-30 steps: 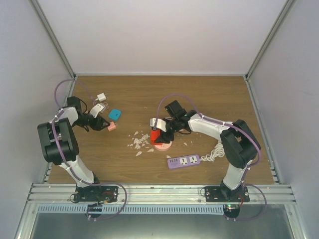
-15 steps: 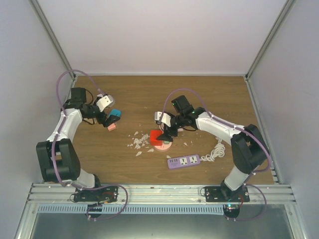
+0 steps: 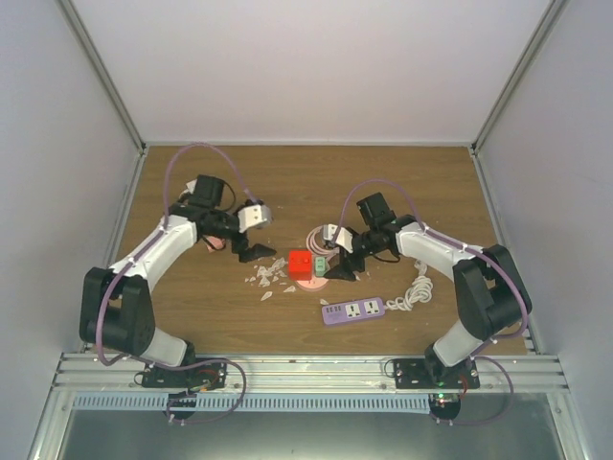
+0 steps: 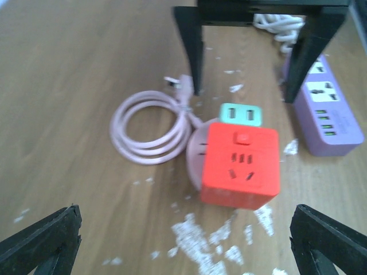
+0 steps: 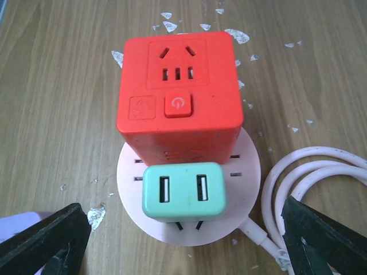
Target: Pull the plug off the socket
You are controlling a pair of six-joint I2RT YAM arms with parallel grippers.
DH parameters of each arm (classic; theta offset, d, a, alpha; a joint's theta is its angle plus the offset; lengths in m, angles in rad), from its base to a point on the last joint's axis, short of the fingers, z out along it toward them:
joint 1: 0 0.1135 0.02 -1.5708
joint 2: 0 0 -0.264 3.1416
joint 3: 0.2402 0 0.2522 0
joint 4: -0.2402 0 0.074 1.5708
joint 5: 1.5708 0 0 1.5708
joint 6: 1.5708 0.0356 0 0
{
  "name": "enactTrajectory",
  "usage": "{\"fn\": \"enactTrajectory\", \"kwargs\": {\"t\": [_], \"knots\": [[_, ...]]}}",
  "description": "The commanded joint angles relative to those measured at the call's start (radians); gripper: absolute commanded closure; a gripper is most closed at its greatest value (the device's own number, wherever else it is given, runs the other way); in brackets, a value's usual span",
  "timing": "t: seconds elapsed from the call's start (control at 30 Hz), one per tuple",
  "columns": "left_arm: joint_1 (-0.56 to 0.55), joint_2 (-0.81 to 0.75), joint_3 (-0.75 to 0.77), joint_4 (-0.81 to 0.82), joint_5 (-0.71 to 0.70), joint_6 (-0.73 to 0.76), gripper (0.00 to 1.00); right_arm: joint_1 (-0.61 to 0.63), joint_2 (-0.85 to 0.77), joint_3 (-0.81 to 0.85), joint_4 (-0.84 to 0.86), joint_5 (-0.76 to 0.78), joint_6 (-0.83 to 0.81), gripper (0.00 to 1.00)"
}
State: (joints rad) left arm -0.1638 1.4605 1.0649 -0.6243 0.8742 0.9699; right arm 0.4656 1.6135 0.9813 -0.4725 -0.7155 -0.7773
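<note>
Wood-grain tabletop [image 3: 412, 192] fills the overhead view, with two black-and-white arms reaching in from the near edge. At the centre sits a round pink socket [image 3: 308, 279] carrying a red cube adapter [image 3: 301, 264] and, just beside it on the right, a small mint-green plug [image 3: 319, 264]. The left gripper [image 3: 251, 251] hangs to the left of this cluster, jaws spread and empty. The right gripper [image 3: 339, 268] hangs just to the right, also spread and empty, and looks the nearer of the two. A purple power strip [image 3: 353, 310] lies closer to the arm bases, and white scraps [image 3: 266, 276] litter the wood nearby.

From the left wrist, the red cube adapter [image 4: 241, 165] faces the camera between the open fingertips [image 4: 40, 239], with the mint-green plug [image 4: 240, 114] tucked behind it on the far side. The right arm's dark fingers [image 4: 191, 43] stand beyond the plug. A coiled pink cable [image 4: 150, 127] lies to the left.

From the right wrist, the mint-green plug [image 5: 183, 191] sits centred and closest, between the wide-open fingertips [image 5: 46, 238], its long side running across the gap between them. The red cube adapter [image 5: 178, 94] stands directly behind it on the round pink socket [image 5: 246, 166]. The right arm likely has the clearer line to the plug.
</note>
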Motion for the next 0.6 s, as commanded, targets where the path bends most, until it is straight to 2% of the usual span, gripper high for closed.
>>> {"fn": "enactTrajectory", "kwargs": {"t": [0.0, 0.27, 0.57], "knots": [[-0.106, 0.042, -0.052, 0.117, -0.021, -0.037, 0.01, -0.007, -0.013, -0.02, 0.026, -0.053, -0.04, 0.09], [-0.217, 0.11, -0.095, 0.156, -0.049, -0.027, 0.01, 0.028, 0.03, -0.03, 0.098, -0.007, -0.025, 0.19], [-0.283, 0.131, -0.152, 0.22, -0.071, -0.031, 0.05, 0.066, 0.088, -0.015, 0.112, 0.027, -0.019, 0.38]]}}
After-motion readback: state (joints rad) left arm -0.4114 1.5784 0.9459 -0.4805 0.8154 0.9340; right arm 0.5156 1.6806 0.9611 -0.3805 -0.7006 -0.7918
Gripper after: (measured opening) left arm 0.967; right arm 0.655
